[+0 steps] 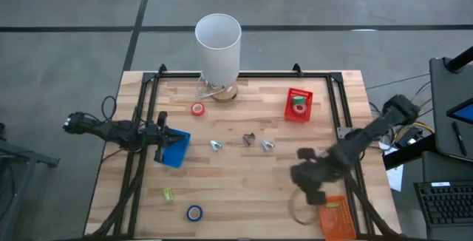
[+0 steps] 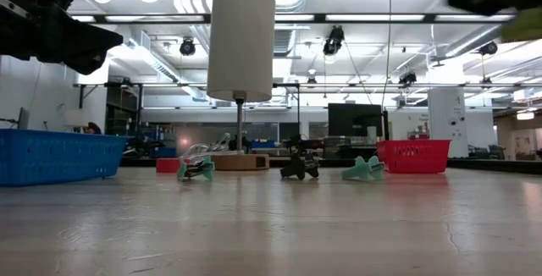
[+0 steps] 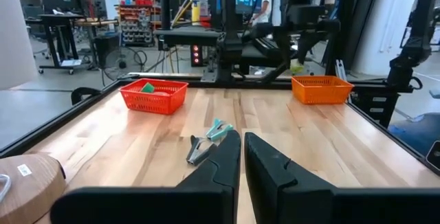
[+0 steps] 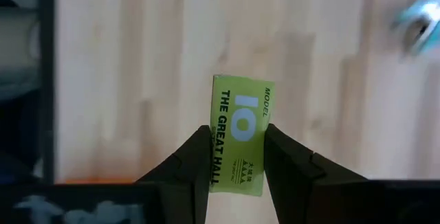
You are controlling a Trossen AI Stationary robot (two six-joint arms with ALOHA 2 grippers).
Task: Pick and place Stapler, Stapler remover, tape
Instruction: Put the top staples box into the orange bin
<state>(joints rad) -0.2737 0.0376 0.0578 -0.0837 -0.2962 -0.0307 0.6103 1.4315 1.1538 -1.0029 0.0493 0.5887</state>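
My right gripper point(image 4: 237, 133) is shut on a small lime-green stapler point(image 4: 240, 131) printed "10". It hovers high over the table's right near part point(image 1: 313, 191), beside the orange bin point(image 1: 336, 216). My left gripper point(image 3: 242, 157) is shut on nothing and stays above the blue bin point(image 1: 174, 151) at the table's left. Three staple removers point(image 1: 215, 146) point(image 1: 249, 139) point(image 1: 267, 146) lie mid-table. A red tape roll point(image 1: 197, 109) and a blue one point(image 1: 194, 212) lie flat on the wood. A green roll point(image 1: 298, 109) sits in the red bin point(image 1: 298, 95). My right gripper pinches the green stapler between its two fingers point(image 4: 196, 157), one on each long side near one end point(image 4: 234, 176). The printed end sticks out past the fingertips. The fingers point down from above, and the stapler is lifted clear of the table.
A white lamp point(image 1: 218, 45) on a round wooden base point(image 1: 222, 92) stands at the far edge. Another small green item point(image 1: 168, 194) lies near the left near corner. A black frame rail point(image 1: 244, 75) borders the table. Bare wood shows between the staple removers and the near edge.
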